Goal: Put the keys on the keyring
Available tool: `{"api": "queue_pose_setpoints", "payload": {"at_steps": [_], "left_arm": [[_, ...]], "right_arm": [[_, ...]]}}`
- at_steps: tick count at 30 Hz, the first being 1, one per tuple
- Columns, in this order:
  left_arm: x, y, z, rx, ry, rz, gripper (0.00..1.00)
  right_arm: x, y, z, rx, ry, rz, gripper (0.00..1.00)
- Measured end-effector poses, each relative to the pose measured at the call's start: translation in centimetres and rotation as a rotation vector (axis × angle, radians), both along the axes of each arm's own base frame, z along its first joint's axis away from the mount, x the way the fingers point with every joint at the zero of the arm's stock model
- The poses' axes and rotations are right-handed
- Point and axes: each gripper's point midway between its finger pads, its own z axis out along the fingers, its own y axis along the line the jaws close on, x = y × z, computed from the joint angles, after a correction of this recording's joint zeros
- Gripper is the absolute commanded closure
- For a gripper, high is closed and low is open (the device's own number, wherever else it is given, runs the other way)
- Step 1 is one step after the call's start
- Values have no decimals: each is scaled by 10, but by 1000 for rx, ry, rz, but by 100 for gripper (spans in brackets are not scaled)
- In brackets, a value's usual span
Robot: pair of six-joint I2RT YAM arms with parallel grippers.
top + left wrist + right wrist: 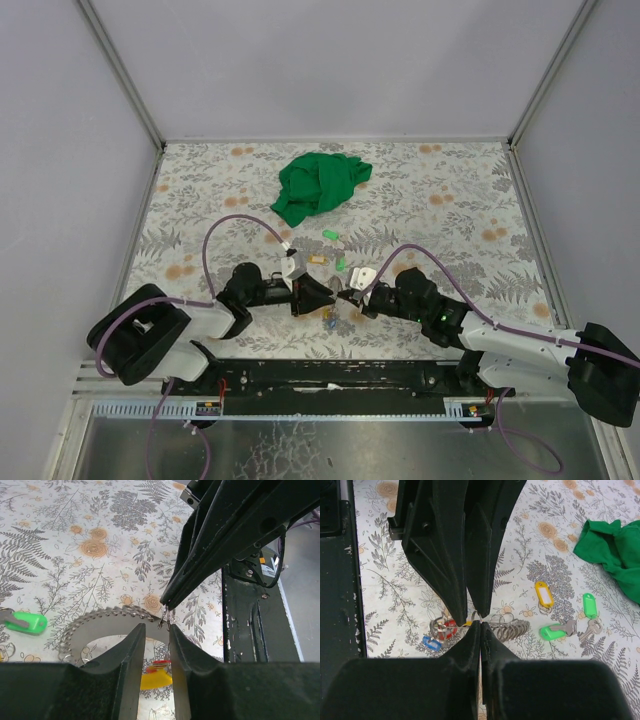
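no legible text, labels, or numbers

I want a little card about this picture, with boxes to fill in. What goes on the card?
place: flowery table
right tool: shut, pinching the keyring at its tips
left tool: fingers slightly apart, right by the wire; grip unclear
tools: meeting tip to tip near the table's front
keys on table: yellow tag, green tag, second green tag
green cloth: crumpled, farther back, apart from the keys
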Motion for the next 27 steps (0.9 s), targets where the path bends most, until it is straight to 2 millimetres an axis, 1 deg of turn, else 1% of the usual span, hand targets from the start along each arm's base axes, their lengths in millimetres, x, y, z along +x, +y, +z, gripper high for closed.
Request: {"api": "queue_pose_setpoints", "payload": {"at_steps": [4,9,10,12,17,18,19,21,24,27], "left_arm": [[-1,-2,0,1,0,-19,83],[-3,-4,-1,3,-1,-41,99],[-3,-4,-1,3,-3,-43,100],[-3,-4,-1,5,-4,-47,100],[-1,-2,3,25,-23,-28,100],[0,-1,6,28,-32,-23,100],[-1,-1,9,29,-45,-17,100],[1,2,15,35,-71,6,100],[8,7,20,51,-114,63,100],[10,7,19,95,-139,93,100]], "right_arm": [[0,1,2,5,-6,5,100],[-2,2,2,8,-7,21,100],[-3,2,2,8,-7,23,100],[-3,2,2,7,-9,25,100],[-3,2,5,16,-15,25,92],[-3,2,7,23,-20,24,89],[-3,1,9,33,-27,24,83],[-4,-1,14,50,-38,17,77],[-4,-9,12,47,-49,-2,71],[-3,-15,9,21,-61,-15,67]]}}
